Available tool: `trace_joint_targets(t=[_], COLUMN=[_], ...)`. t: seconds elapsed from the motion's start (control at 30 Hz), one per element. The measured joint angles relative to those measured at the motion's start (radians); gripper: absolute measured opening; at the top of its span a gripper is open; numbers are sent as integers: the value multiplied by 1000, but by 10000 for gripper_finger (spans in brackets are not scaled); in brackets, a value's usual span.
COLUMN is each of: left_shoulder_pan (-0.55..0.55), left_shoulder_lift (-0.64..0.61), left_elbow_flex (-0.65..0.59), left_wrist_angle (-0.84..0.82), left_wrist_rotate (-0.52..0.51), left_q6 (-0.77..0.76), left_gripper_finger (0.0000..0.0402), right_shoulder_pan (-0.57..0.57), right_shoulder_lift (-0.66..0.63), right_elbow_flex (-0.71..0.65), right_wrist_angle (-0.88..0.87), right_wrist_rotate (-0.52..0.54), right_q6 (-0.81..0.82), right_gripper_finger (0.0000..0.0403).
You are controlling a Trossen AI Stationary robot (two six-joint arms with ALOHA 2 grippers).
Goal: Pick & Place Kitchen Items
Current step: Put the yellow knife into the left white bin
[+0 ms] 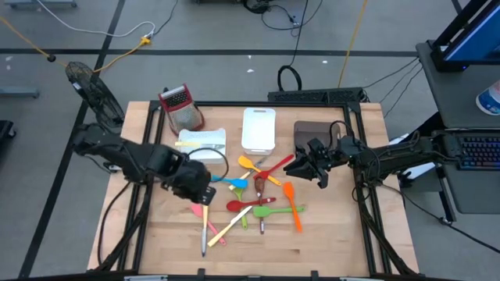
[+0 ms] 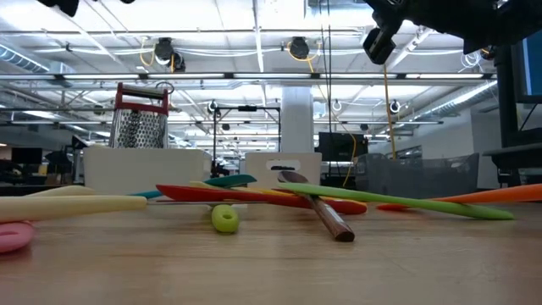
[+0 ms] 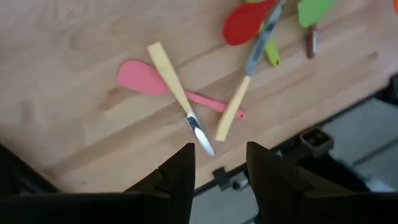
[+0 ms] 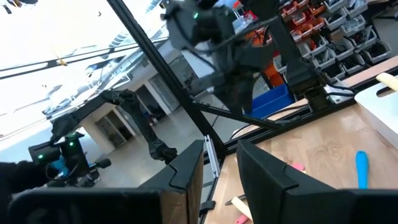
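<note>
The kitchen items lie loose in the middle of the wooden table [image 1: 336,234]: a red spoon [image 1: 238,204], a green spatula [image 1: 277,209], an orange spatula [image 1: 294,207], a yellow spatula [image 1: 248,164], a blue spoon [image 1: 226,182], a pink spatula [image 3: 140,78] and three cream-handled pieces [image 3: 177,93] [image 3: 233,112]. My left gripper [image 1: 205,193] hovers open over the left end of the heap, pointing steeply down; nothing is between its fingers [image 3: 180,177]. My right gripper [image 1: 316,170] hangs open in the air at the heap's right, above a red utensil [image 1: 280,166], holding nothing.
A red-topped metal grater [image 1: 181,108] stands at the far left. Two white trays [image 1: 205,144] [image 1: 258,129] and a brown tray [image 1: 311,131] sit along the far side. Bare wood lies toward the near edge. A black frame [image 1: 367,226] runs around the table.
</note>
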Motion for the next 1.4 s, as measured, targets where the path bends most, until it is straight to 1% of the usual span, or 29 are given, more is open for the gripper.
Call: trace_joint_targets(t=[0.07,0.2,0.4,0.5,0.77,0.87,1.1,1.17,1.4], left_shoulder_pan=[-28,-73,-100,-99,-93,-93,-89,-85,-55], left_shoulder_lift=[9,40,140,205,347,387,456,470,503], left_elbow_flex=[1,0,0,0,0,0,0,0,0], left_wrist_angle=[27,64,99,98,95,89,12,12,5], left_wrist_rotate=[-36,-78,-88,-95,-103,-86,-81,-87,-109], left_q6=[-91,-231,-318,-336,-364,-367,-408,-409,-363], left_gripper_finger=[150,150,150,150,150,150,150,150,150], right_shoulder_pan=[0,0,0,0,-1,-1,-1,-1,-1], right_shoulder_lift=[0,0,0,0,0,0,0,0,0], right_elbow_flex=[0,0,0,0,0,0,0,0,0], right_wrist_angle=[-3,-6,-8,-9,-6,-5,-5,-5,-4], right_wrist_rotate=[-14,-96,-186,-233,-237,-260,-262,-262,-263], right_q6=[0,1,-1,-19,-34,-35,-35,-33,-33], right_gripper_finger=[91,91,91,91,91,91,91,91,91])
